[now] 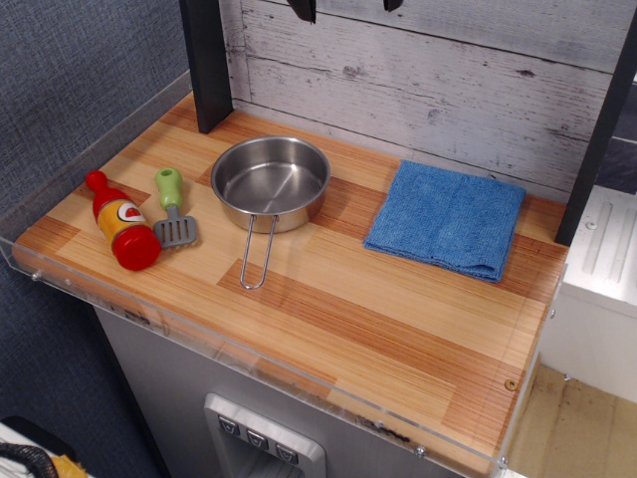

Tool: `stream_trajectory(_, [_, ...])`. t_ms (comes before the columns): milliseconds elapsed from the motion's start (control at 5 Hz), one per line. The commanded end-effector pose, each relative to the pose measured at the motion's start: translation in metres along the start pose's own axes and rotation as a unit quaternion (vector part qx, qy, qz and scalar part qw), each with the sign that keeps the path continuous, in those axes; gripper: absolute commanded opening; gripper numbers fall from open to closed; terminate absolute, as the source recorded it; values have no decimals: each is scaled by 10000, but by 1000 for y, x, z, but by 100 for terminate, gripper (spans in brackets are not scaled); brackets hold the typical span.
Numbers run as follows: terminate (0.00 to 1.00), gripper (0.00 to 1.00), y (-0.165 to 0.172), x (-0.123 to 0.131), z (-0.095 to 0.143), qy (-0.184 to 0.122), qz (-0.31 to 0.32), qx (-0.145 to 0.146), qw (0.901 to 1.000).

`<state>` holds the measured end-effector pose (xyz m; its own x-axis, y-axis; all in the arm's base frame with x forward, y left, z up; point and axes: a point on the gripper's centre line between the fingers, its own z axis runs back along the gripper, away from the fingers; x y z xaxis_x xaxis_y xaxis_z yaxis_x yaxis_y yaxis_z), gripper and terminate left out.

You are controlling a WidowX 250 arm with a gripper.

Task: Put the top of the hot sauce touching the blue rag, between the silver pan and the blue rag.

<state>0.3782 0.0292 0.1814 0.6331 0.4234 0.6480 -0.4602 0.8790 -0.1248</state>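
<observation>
The hot sauce (122,221) lies on its side at the left end of the wooden counter. Its red cap (97,182) points to the back left and its wide red base faces the front. The silver pan (271,181) sits in the middle, its wire handle (258,254) pointing to the front. The blue rag (448,217) lies flat to the right of the pan, with a strip of bare wood between them. Only two dark fingertips of my gripper (348,6) show at the top edge, far apart, high above the pan and holding nothing.
A green-handled grey spatula (172,209) lies between the bottle and the pan. A clear plastic rim (199,329) runs along the counter's front and left edges. A dark post (207,65) stands at the back left, another at the right (597,139).
</observation>
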Motion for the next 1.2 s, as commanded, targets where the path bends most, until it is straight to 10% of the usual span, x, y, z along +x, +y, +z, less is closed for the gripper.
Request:
stream_trajectory(0, [0, 100, 0, 0, 0, 0, 0, 0, 10000])
stream_trajectory(200, [0, 100, 8, 1, 13, 3, 1221, 499, 9913])
stream_trajectory(800, [0, 100, 95, -11, 33, 439, 3968, 2403, 8848])
stream_trajectory(1000, [0, 100, 134, -15, 25, 597, 4029, 2756, 8707])
